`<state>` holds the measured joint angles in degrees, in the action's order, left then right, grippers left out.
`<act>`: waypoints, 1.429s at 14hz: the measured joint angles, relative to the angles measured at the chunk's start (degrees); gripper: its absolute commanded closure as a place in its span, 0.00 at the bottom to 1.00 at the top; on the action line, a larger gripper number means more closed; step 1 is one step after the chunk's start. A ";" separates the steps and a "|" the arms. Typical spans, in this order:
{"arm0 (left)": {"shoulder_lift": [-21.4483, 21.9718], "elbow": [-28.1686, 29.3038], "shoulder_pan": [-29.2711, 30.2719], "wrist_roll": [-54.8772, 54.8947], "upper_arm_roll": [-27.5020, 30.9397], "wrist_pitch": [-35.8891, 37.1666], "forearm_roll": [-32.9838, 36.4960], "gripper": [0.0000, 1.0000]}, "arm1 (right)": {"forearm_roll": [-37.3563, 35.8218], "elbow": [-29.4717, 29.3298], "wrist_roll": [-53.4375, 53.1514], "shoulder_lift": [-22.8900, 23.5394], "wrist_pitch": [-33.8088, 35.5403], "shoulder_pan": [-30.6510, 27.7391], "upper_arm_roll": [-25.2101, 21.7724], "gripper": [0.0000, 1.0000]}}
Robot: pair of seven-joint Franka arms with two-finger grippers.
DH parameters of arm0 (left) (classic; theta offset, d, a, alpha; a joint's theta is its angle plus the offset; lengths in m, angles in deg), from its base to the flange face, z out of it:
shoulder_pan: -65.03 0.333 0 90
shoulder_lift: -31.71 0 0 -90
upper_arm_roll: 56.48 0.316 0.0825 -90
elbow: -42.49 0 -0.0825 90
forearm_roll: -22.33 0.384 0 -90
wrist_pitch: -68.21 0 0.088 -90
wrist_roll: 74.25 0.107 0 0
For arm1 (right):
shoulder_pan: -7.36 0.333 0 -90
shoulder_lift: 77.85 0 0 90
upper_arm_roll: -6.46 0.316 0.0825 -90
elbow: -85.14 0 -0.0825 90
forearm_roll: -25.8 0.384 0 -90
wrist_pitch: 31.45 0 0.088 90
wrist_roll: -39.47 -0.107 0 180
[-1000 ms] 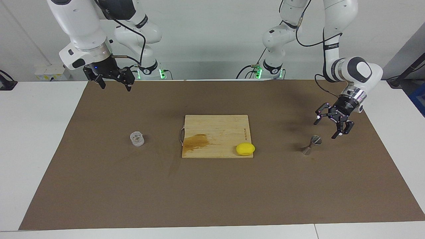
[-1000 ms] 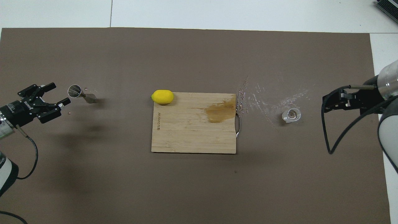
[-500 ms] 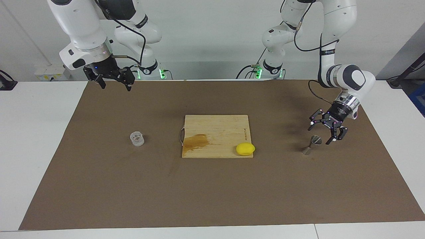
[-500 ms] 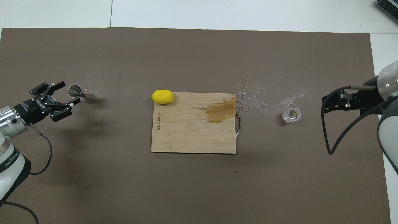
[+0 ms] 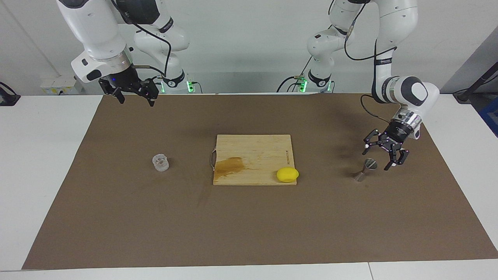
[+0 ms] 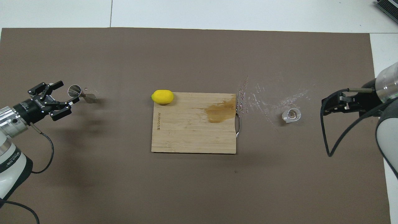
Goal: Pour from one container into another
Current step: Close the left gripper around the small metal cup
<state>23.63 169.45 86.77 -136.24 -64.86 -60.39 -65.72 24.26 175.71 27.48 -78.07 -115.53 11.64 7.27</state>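
Note:
The clear glass tumbler (image 5: 160, 162) (image 6: 291, 115) stands on the brown mat toward the right arm's end. Toward the left arm's end stands the small metal jigger (image 5: 365, 170) (image 6: 79, 92). My left gripper (image 5: 378, 155) (image 6: 66, 92) hangs open just above and beside the jigger's upper cup, touching nothing. My right gripper (image 5: 135, 102) (image 6: 325, 107) is open and empty, raised over the mat's edge close to the robots, well apart from the tumbler.
A wooden cutting board (image 5: 253, 149) (image 6: 192, 137) with a brown stain lies mid-table, with a yellow lemon (image 5: 287, 174) (image 6: 162, 96) on its corner. Spilled drops (image 6: 264, 95) glisten on the mat between board and tumbler.
My left gripper has come down and in toward the jigger, staying open. The right arm has barely moved. Tumbler and jigger stay put.

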 measured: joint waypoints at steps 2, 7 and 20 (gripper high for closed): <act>-0.06 0.00 -0.82 0.05 -0.04 -0.95 -0.51 0.02 | 0.00 0.04 0.00 -0.04 0.00 0.00 0.00 0.00; -0.40 0.00 -1.34 0.06 0.00 -1.89 -0.72 0.09 | 0.00 0.16 0.00 -0.09 0.00 -0.12 -0.01 0.00; -1.06 0.04 -1.34 1.40 0.01 -2.15 -0.73 0.84 | 0.00 2.95 -0.78 -1.49 -3.31 -0.15 -0.16 0.00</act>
<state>22.56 169.50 85.42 -134.83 -64.85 -62.54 -66.45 24.26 178.66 26.69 -79.56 -118.85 11.49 7.10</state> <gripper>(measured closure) 0.366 0.000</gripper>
